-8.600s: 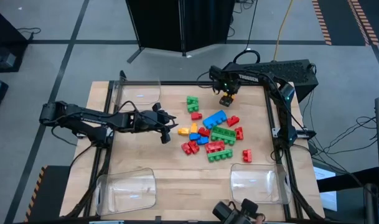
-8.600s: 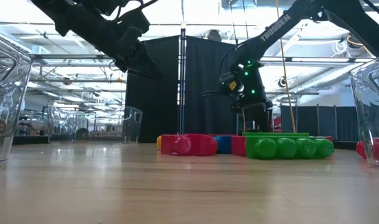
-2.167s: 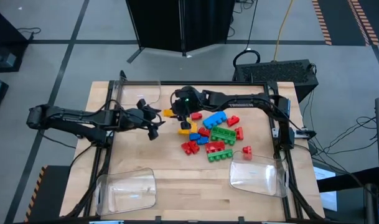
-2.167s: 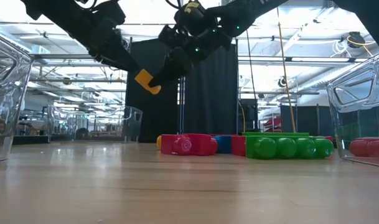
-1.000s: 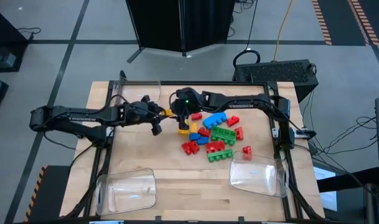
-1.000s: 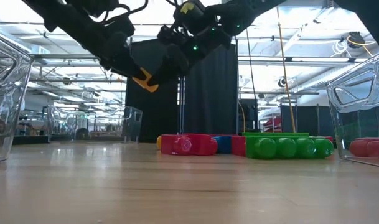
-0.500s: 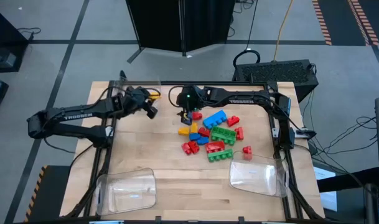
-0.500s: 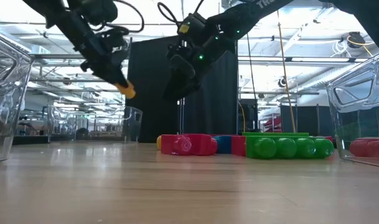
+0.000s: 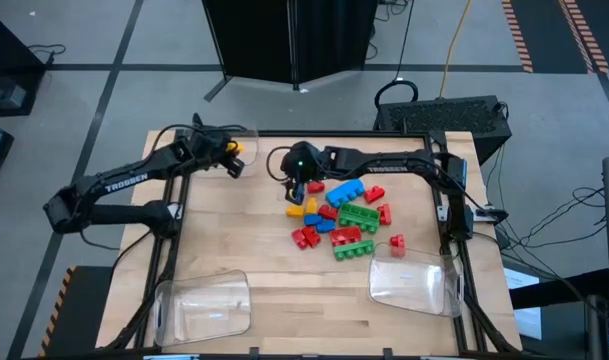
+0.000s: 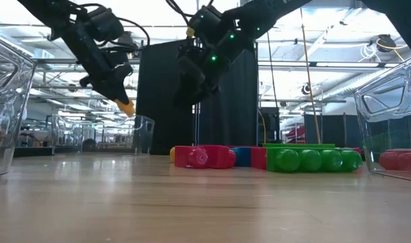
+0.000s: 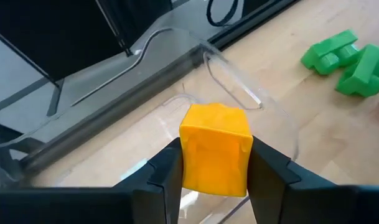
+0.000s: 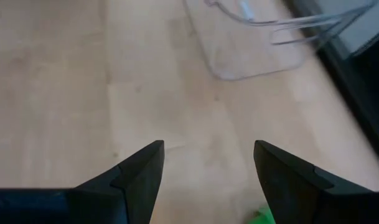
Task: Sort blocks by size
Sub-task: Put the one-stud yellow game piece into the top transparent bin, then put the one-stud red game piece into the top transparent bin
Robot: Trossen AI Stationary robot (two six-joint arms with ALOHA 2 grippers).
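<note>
My left gripper (image 9: 233, 152) is shut on a small yellow-orange block (image 11: 215, 146) above the clear tray (image 9: 220, 147) at the table's far left corner; the block also shows in the low view (image 10: 126, 106). My right gripper (image 9: 296, 186) is open and empty, its fingers (image 12: 139, 171) wide apart above bare wood at the far left side of the block pile. The pile (image 9: 344, 215) of red, green, blue and yellow blocks lies on the table's middle right. Two green blocks (image 11: 341, 59) show in the left wrist view. My left gripper pinches the yellow-orange block by two opposite side faces (image 11: 188, 163) between its two fingers (image 11: 167, 174). The fingers slant down away from the table's left edge. The block sits at their free ends, lifted clear above the tray.
Two more clear trays stand at the near left (image 9: 202, 305) and near right (image 9: 412, 285). A red block (image 9: 396, 246) lies at the near-right tray's far edge. A black frame rail (image 9: 314, 133) runs along the table's far edge. Bare wood lies between the near trays.
My left gripper has carried the yellow-orange block away from my right gripper, toward the table's far left corner, and now holds it over the far-left tray. One second ago the block stood between both grippers; now only the left one holds it. My right gripper has stayed beside the pile.
</note>
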